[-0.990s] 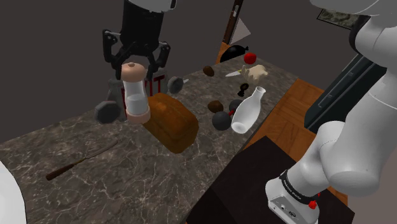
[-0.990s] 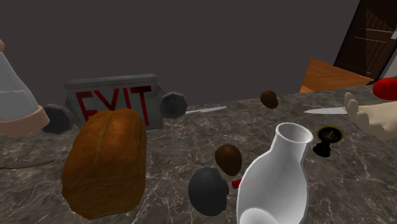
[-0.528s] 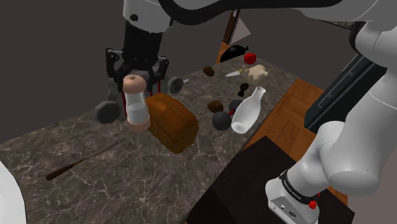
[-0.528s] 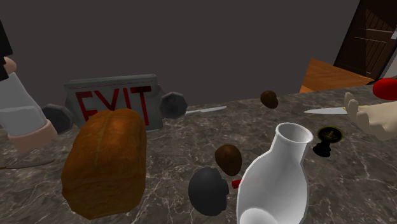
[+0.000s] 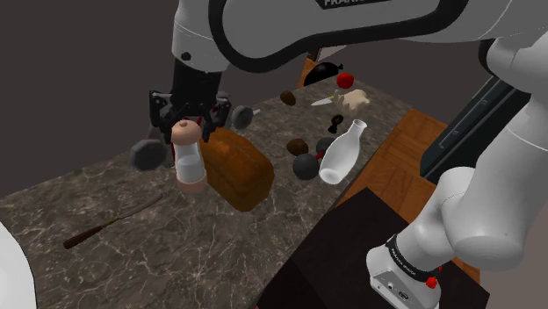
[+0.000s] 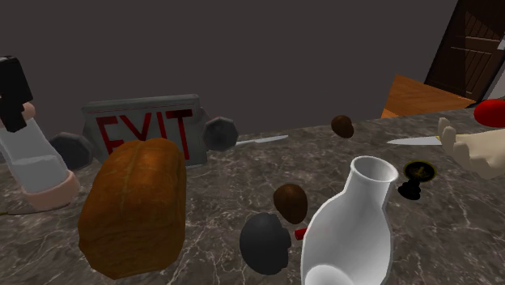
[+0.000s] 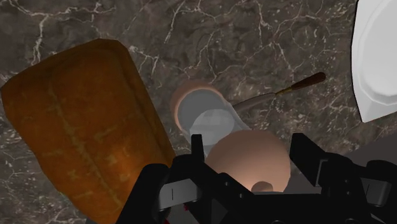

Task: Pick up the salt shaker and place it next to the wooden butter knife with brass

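1. One salt shaker [image 5: 187, 158].
2. One bread loaf [image 5: 237, 167].
3. One white vase [image 5: 341, 151].
4. One EXIT sign [image 6: 146, 129].
5. Two brown egg-shaped lumps [image 6: 290, 201] [image 6: 342, 125].
6. Three dark round lumps [image 6: 265, 243] [image 6: 220, 132] [image 6: 73, 150].
7. Three knives [image 5: 105, 221] [image 6: 260, 139] [image 6: 411, 140].
8. One black gripper [image 5: 183, 125].

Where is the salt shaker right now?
In the shoulder view the salt shaker hangs clasped in the tool, just left of the brown loaf; the knife lies further left.

We seem to be in a home kitchen. A dark, veined stone worktop [image 5: 176, 237] carries a loaf of bread [image 5: 237, 167], with a white vase [image 5: 341, 151] near it and a butter knife [image 5: 105, 224] well apart. Beyond the loaf are wooden floorboards [image 6: 417, 95] and a panelled door [image 6: 477, 48].
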Robot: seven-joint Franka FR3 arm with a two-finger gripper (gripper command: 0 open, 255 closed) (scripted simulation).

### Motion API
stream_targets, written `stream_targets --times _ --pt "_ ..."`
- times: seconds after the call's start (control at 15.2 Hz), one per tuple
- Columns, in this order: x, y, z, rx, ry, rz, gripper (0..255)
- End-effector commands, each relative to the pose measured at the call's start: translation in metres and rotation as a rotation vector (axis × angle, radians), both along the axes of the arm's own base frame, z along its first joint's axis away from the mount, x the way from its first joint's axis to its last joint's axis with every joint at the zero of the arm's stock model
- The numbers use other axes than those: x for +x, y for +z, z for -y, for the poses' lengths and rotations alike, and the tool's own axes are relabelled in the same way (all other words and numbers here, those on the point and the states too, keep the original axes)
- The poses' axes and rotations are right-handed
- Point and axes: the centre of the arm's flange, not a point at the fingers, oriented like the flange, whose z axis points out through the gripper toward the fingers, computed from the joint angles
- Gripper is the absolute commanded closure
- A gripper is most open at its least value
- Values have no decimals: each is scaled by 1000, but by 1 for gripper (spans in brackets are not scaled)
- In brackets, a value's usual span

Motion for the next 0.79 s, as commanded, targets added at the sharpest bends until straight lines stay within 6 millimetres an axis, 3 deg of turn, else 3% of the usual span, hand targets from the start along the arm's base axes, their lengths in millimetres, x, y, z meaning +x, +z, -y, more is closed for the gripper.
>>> stream_targets --times 0.0,0.73 --pt "-1 -11 0 0 0 0 255" --pt "-1 -69 0 0 0 0 255"
